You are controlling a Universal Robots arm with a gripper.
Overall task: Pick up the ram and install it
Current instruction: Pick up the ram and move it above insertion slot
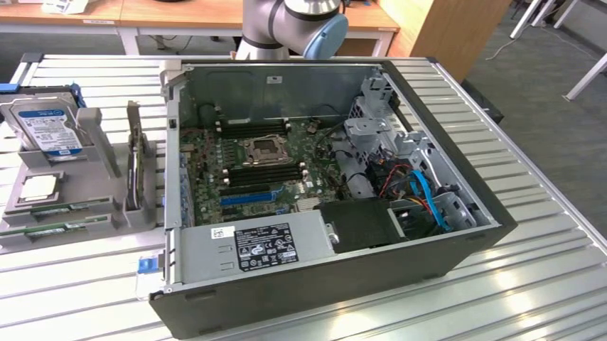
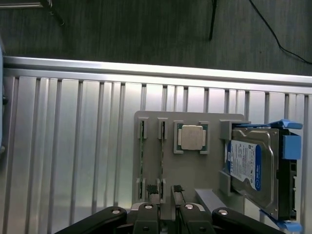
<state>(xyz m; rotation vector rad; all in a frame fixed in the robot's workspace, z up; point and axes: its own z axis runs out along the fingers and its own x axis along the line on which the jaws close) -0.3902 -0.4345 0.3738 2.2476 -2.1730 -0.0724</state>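
Two ram sticks, long green boards, lie in the front slots of a grey parts holder (image 1: pixel 104 213) at the exterior view's left: one ram stick (image 1: pixel 59 209) and a second ram stick (image 1: pixel 43 229) in front of it. In the wrist view they stand on edge as thin strips, one ram stick (image 2: pixel 142 161) beside the other ram stick (image 2: pixel 161 163). My gripper (image 2: pixel 168 217) hovers above the holder's edge, a little off to the side of the sticks. It is open, with nothing between its black fingers (image 2: pixel 146 217).
The holder also carries a blue-labelled hard drive (image 1: pixel 45 128), a square silver processor (image 1: pixel 38 187) and an upright expansion card (image 1: pixel 133 160). Beside it on the slatted metal table (image 1: pixel 531 284) lies the open computer case (image 1: pixel 332 284), its motherboard (image 1: pixel 256 163) showing black memory slots. The arm's base (image 1: pixel 284 28) stands behind the case.
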